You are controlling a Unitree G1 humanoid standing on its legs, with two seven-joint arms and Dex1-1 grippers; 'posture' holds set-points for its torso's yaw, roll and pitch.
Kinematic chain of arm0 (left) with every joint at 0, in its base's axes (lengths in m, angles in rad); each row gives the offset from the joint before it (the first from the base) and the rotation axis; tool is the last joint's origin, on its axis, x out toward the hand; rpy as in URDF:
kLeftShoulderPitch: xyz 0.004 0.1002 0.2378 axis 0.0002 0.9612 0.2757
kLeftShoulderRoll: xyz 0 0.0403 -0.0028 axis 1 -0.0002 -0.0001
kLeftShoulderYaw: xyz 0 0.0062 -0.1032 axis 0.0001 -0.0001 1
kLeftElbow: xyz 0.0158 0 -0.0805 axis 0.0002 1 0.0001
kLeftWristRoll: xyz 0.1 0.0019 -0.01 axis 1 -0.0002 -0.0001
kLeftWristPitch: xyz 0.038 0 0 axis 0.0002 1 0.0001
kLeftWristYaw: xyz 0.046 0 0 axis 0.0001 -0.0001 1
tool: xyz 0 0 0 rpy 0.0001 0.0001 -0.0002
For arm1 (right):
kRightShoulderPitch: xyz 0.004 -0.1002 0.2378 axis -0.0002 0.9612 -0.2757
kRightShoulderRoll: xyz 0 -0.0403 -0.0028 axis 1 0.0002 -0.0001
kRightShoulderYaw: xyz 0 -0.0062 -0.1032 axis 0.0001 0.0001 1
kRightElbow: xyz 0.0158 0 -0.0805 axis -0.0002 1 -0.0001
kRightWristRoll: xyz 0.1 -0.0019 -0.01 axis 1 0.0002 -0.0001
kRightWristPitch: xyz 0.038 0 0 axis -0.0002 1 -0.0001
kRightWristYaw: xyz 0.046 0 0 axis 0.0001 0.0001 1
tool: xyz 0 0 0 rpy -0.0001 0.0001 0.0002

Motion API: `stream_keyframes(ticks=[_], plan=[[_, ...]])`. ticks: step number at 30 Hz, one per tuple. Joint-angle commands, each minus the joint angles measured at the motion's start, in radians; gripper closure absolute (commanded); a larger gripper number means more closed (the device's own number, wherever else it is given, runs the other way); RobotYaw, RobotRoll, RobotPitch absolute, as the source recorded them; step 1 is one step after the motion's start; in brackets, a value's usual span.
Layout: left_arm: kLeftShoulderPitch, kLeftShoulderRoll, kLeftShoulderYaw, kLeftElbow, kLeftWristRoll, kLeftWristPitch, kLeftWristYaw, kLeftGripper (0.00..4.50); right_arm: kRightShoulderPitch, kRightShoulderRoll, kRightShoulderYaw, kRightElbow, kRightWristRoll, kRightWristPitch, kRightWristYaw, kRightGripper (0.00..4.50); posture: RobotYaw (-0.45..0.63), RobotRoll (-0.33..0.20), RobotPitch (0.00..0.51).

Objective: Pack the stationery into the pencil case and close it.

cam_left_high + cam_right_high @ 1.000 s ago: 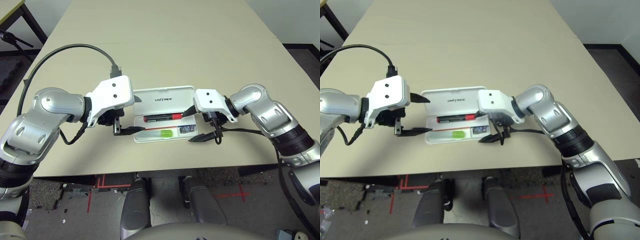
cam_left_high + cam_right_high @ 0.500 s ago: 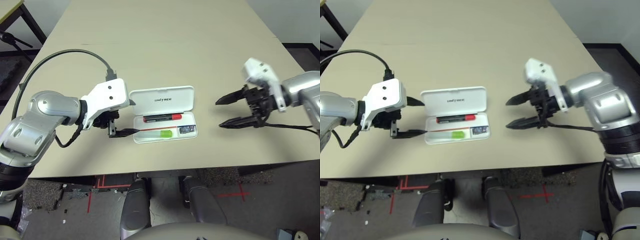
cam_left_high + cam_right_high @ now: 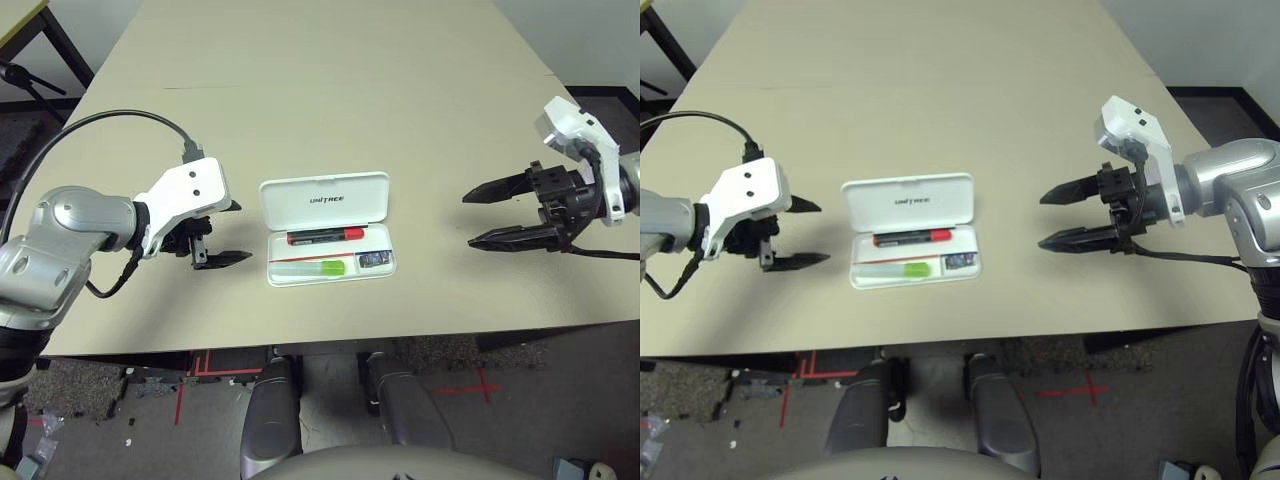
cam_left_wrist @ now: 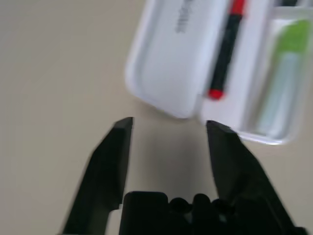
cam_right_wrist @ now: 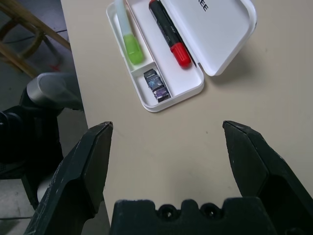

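The white pencil case (image 3: 325, 200) lies open at the middle of the table, its lid with "UNITREE" lettering folded back. In its tray lie the stationery: a black marker (image 3: 325, 236) with a red cap, a whitish stick (image 3: 312, 268) with a light-green end, and a tiny dark piece (image 3: 373, 259) in the right corner. My left gripper (image 3: 243, 232) hovers just left of the case, open, with nothing between its fingers. My right gripper (image 3: 468, 221) stands well off to the right of the case, open wide and empty, pointing back at it.
The beige table (image 3: 330, 90) stretches far behind the case. Its front edge (image 3: 330, 338) runs close below the tray. A black cable (image 3: 110, 125) loops over my left arm. Wooden furniture legs (image 5: 19, 29) stand on the floor beyond the table edge.
My right gripper has pulled away from the case's right end, far to the right. My left gripper has drawn back leftward from the tray, and its fingers stand closer together.
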Motion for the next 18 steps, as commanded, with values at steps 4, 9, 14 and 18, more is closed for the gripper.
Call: stream_keyframes(ticks=[4,9,14,18], plan=[[-0.025,-0.007,-0.053,0.169,0.167,-0.129,0.052,3.99,0.001,0.004,-0.003,-0.018,0.018,-0.003,-0.012,0.0,-0.07,0.0,0.176],[-0.048,-0.071,-0.068,0.235,0.207,-0.18,0.084,4.48,-0.001,0.007,0.002,-0.019,0.017,-0.007,-0.018,0.0,-0.07,0.0,0.173],[-0.08,-0.205,-0.056,0.303,0.198,-0.245,0.146,4.48,-0.008,0.017,0.01,-0.026,0.013,-0.01,-0.026,0.0,-0.07,0.0,0.17],[-0.078,-0.275,-0.051,0.304,0.183,-0.257,0.152,4.48,-0.018,0.025,0.011,-0.028,0.015,-0.006,-0.028,0.0,-0.08,0.0,0.168]])
